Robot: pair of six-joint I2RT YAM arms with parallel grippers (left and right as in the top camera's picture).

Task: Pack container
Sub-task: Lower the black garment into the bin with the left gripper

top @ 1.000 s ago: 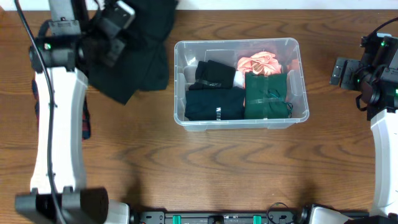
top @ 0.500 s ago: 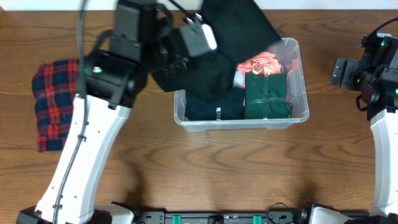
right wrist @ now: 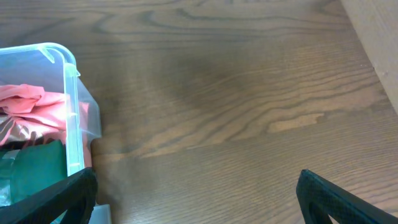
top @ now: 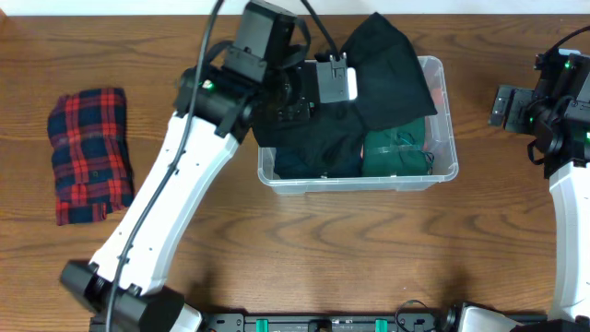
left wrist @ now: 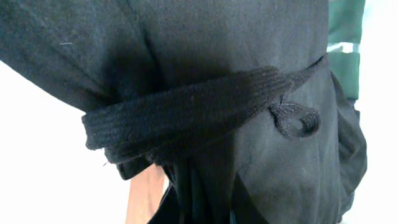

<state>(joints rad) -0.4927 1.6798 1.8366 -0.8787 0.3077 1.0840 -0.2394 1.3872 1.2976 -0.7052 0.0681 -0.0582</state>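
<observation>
Where left gripper (top: 337, 98) pinches black garment (top: 387, 65) above container (top: 444, 138), right gripper (right wrist: 196, 190) gapes empty, container beside one finger.

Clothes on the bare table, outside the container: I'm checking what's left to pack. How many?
1: the red plaid cloth on the table, left of the container. The left arm may hide others.

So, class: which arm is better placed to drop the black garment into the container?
The left arm: its jaws hold the black garment over the container; the right arm sits aside, empty.
</observation>
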